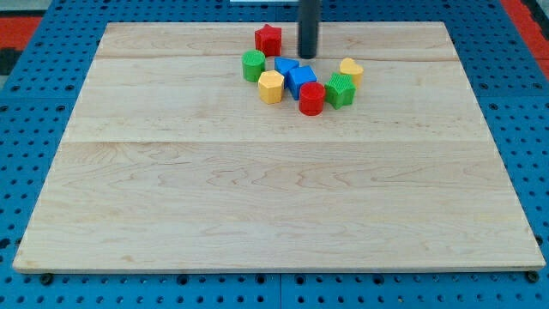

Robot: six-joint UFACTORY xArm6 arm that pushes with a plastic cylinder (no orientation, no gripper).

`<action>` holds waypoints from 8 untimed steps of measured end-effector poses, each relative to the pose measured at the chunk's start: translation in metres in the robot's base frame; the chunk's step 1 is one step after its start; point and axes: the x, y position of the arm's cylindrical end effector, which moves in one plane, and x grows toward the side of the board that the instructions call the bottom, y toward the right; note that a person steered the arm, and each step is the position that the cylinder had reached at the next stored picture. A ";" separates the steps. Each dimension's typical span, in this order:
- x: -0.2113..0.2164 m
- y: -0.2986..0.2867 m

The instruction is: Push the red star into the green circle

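The red star (268, 39) lies near the view's top, on the wooden board (274, 197). The green circle (253, 65) sits just below it and slightly left, a small gap between them. My tip (308, 57) is to the right of the red star, a short way apart from it, and just above the blue blocks. The rod rises out of the view's top.
A cluster lies below and right of the star: a yellow hexagon (271, 87), two blue blocks (295, 75), a red cylinder (311, 99), a green star-like block (340, 90) and a yellow heart (351, 70). Blue pegboard surrounds the board.
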 end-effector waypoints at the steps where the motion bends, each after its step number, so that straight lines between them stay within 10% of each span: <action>1: -0.034 0.001; 5: -0.012 -0.209; 8: -0.046 -0.067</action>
